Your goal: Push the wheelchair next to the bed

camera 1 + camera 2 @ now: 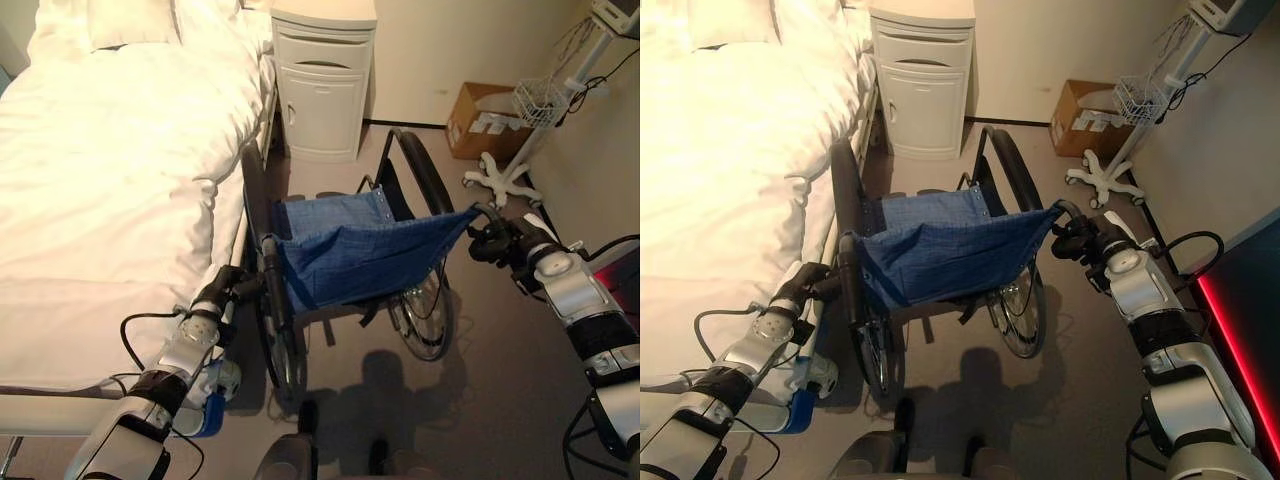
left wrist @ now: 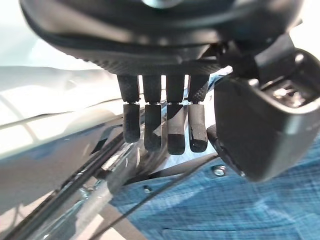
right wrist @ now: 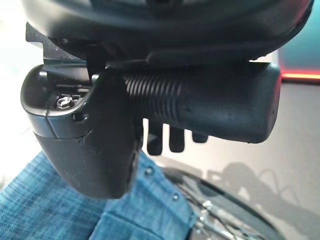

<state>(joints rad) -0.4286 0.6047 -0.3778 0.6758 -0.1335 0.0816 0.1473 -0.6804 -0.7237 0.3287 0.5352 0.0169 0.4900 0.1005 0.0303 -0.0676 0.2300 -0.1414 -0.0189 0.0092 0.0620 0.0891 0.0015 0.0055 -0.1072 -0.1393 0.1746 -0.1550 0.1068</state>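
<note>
The wheelchair, with a blue cloth back and seat, stands close along the right side of the white bed. Its large left wheel is by the bed frame. My left hand sits at the end of the left push handle. In the left wrist view its fingers are closed. My right hand is on the right push handle. The right wrist view shows the ribbed black grip lying across the palm, fingers curled behind it.
A white bedside cabinet stands against the far wall ahead of the wheelchair. A cardboard box and a wheeled stand with a wire basket are at the back right. A dark panel with a red light strip runs along the right.
</note>
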